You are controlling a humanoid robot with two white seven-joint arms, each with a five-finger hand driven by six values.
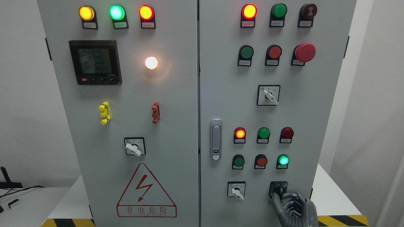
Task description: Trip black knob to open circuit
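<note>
At the lower right of the grey steel control cabinet (176,126), the small black rotary knob (278,188) is pinched by the right robot hand (292,206); a firm twist is judged to be required next.

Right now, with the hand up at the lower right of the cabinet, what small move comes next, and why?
Probably turn the black rotary knob with the right robot hand. Its dark fingers reach the knob's lower edge, but a full grip is not visible, so twisting now might slip.
</note>
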